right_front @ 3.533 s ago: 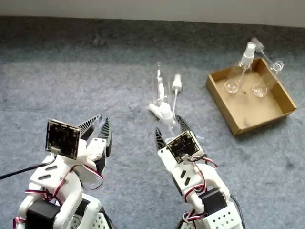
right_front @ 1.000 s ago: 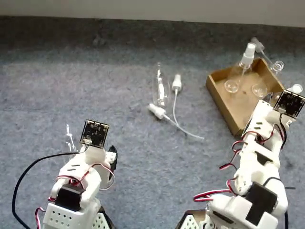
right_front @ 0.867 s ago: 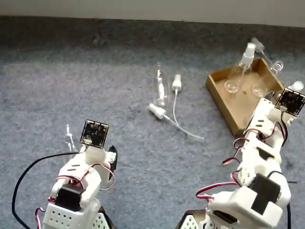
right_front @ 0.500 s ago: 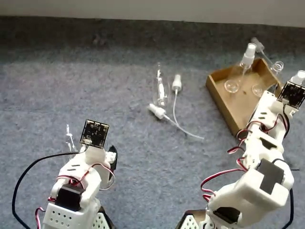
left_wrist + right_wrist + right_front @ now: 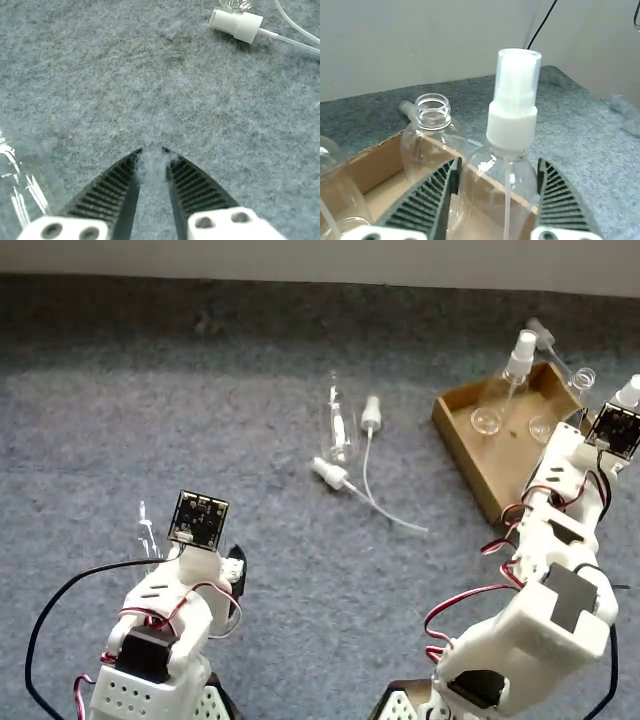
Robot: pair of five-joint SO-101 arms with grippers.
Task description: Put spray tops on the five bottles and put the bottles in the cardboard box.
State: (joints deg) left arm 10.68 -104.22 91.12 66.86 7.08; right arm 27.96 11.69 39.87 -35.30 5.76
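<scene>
Grey carpet covers the table, with a pale wall behind it. The right gripper [image 5: 497, 167] clamps a capped bottle [image 5: 492, 200] by its shoulders, upright, probably so it goes into the box [image 5: 465, 462] base first; whether the base is past the rim yet is hard to tell. An open-necked bottle [image 5: 432, 130] stands in the box just beyond it. The left gripper [image 5: 152, 150] sits low over bare carpet, jaws all but closed on nothing, beside a clear bottle [image 5: 15, 190] that looks like its next pick. Two loose spray tops [image 5: 330, 475] and another bottle [image 5: 338, 425] lie mid-table.
</scene>
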